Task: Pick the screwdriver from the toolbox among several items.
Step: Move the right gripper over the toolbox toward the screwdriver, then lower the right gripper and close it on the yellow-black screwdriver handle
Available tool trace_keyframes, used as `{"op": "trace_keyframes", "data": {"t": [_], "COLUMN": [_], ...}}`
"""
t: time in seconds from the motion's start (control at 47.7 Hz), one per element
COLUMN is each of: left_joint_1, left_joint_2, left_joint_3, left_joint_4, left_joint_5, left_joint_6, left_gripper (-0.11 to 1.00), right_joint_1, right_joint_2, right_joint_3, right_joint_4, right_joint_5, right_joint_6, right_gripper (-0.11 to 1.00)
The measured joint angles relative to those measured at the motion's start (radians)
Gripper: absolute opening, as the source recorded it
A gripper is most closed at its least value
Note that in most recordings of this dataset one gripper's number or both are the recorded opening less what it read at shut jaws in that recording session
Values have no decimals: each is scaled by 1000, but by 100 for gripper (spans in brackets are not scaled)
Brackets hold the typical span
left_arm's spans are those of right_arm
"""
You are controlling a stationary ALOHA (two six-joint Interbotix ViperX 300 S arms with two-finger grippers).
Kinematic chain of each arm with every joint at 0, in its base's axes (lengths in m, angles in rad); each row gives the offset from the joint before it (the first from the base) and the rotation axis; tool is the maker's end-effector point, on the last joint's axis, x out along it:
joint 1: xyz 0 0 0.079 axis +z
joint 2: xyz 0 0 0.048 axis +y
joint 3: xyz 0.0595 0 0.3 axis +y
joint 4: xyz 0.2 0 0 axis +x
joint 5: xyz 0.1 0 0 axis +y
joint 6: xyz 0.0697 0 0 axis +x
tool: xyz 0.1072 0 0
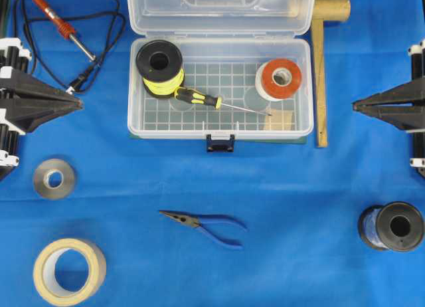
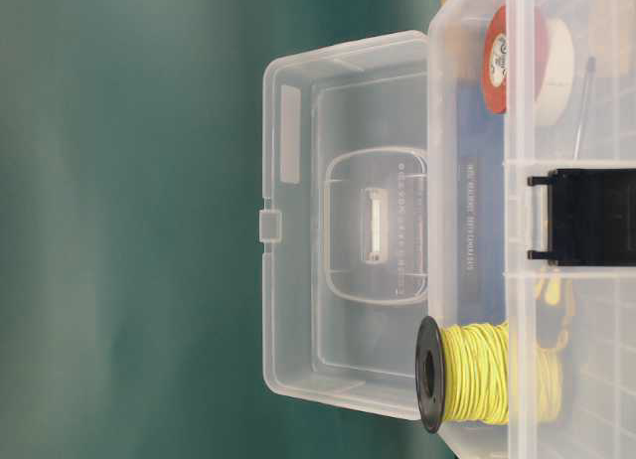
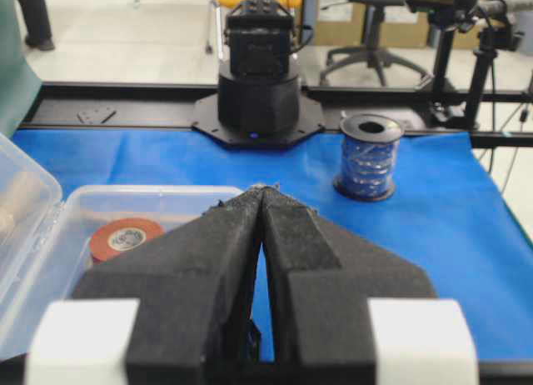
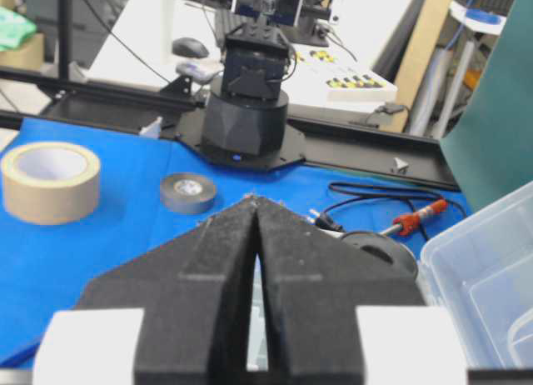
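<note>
Inside the toolbox (image 1: 136, 114), lid thrown back on the far side, the screwdriver (image 1: 199, 98) lies flat on the grid floor; yellow wire spool (image 1: 159, 64) touches its handle at left, the tape roll (image 1: 279, 80) sits just beyond its tip, the tan block (image 1: 279, 121) nearer; bare floor lies along its near side; long axis runs left-right, handle left, shaft pointing right and slightly near; left gripper (image 1: 80, 104) and right gripper (image 1: 354, 106) rest outside the walls, pads pressed together, holding nothing.
</note>
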Motion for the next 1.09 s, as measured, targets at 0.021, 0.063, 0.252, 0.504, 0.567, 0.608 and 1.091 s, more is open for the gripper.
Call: {"op": "trace_keyframes", "data": {"t": [0.021, 0.063, 0.252, 0.504, 0.567, 0.608, 1.091], "left_joint_1": [0, -2, -8, -8, -9, -9, -8], "left_joint_2": [0, -2, -3, -2, 0, 0, 2], "left_joint_3": [0, -2, -2, 0, 0, -2, 0], "left_joint_4": [-3, -15, -28, -29, -29, -29, -29], "left_joint_5": [-3, -6, -11, -11, -11, -11, -11], "left_joint_6": [-2, -3, -5, -3, -3, -3, -3], "left_gripper": [0, 0, 0, 0, 0, 0, 0], "right_joint_1": [0, -2, -12, -78, -97, -110, -239], "right_joint_2": [0, 2, 58, 196, 241, 270, 729], "right_joint_3": [0, 0, -57, -244, -291, -327, -689], "right_joint_4": [0, 0, 0, 0, 2, 2, 3], "right_joint_5": [0, 2, 69, 247, 290, 314, 658], "right_joint_6": [0, 2, 8, 14, 20, 28, 298], "right_gripper": [0, 0, 0, 0, 0, 0, 74]}}
